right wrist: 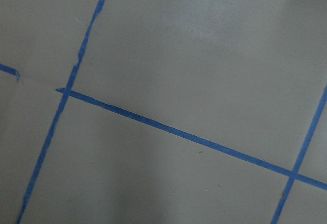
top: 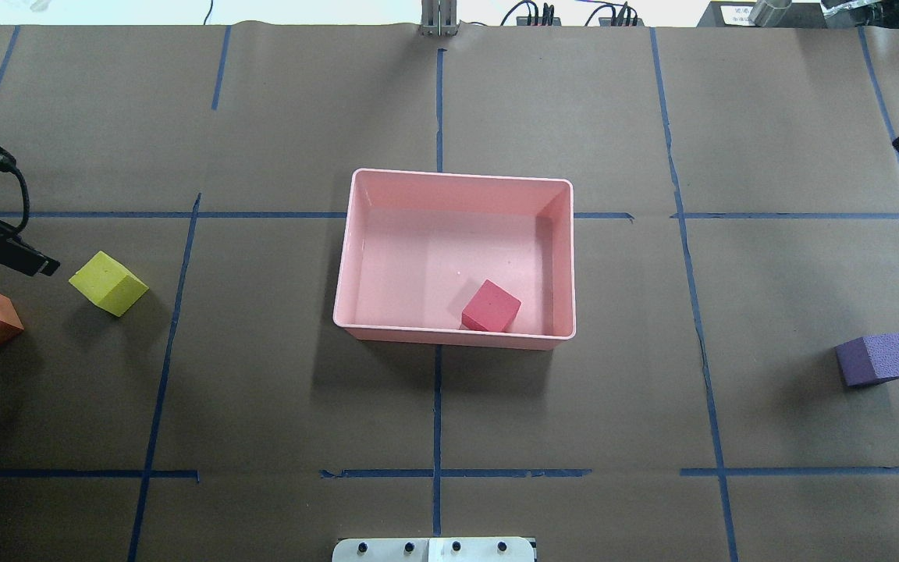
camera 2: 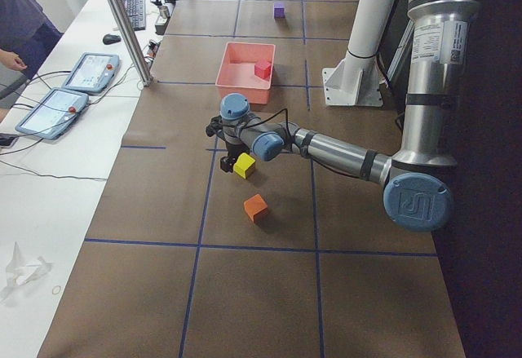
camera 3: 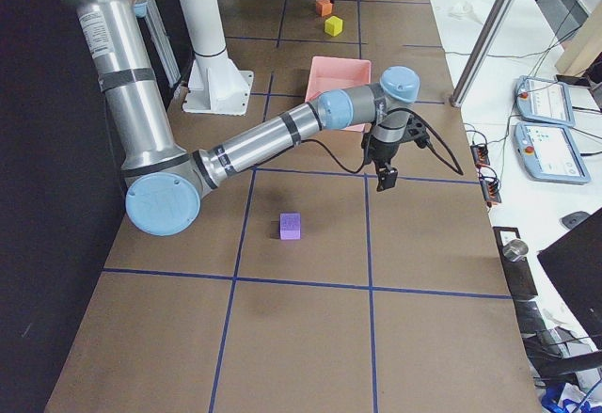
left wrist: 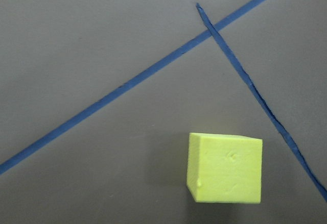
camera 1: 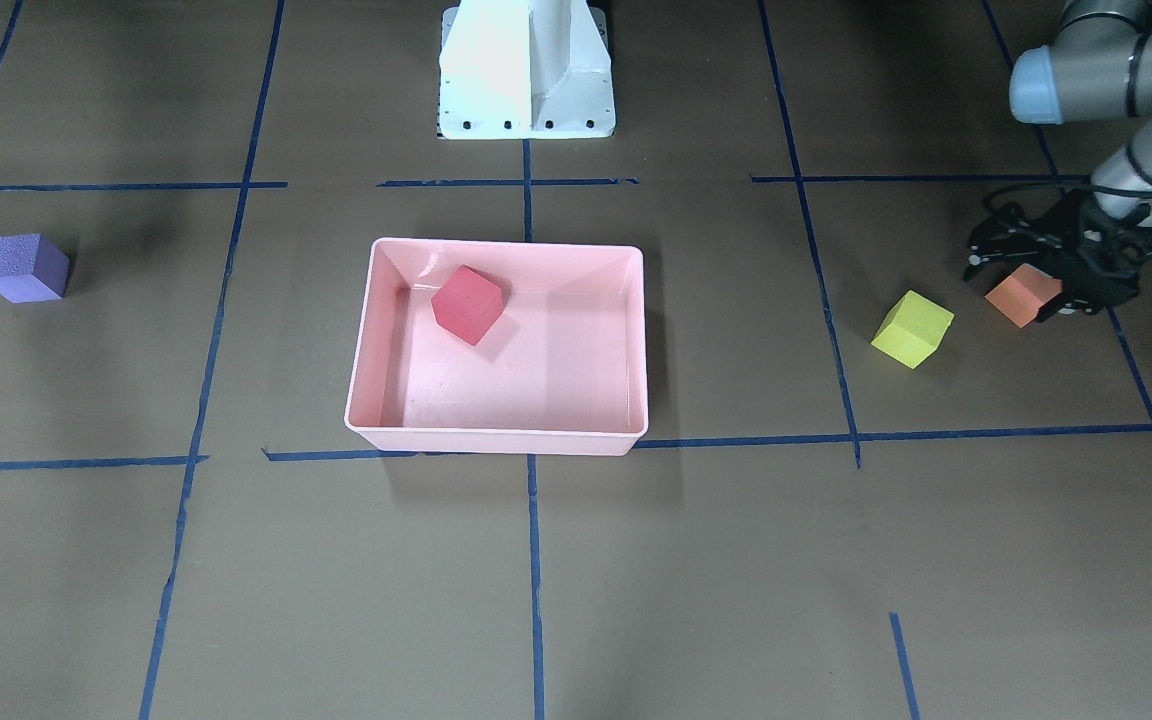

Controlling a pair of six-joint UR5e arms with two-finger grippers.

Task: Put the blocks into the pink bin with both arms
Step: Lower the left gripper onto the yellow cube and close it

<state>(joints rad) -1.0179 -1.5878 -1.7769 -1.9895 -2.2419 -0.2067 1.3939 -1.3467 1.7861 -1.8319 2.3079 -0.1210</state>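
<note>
Hovering left gripper (camera 2: 231, 163), fingers spread and empty, just beside yellow-green foam cube (camera 1: 913, 329) | orange foam cube (camera 1: 1023, 296) near those fingers, partly hidden behind them from the front | red foam cube (camera 1: 468, 304) inside shallow pale pink plastic bin (camera 1: 496, 440), well apart | purple foam cube (camera 1: 24, 268) apart from right gripper (camera 3: 383, 180), whose fingers are open | blue tape lines (camera 1: 986, 435) cross brown paper (camera 1: 736, 600)

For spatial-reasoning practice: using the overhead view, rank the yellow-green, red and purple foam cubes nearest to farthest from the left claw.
1. Yellow-green foam cube, beside the left claw.
2. Red foam cube, inside the pink plastic bin.
3. Purple foam cube, far right.
</note>
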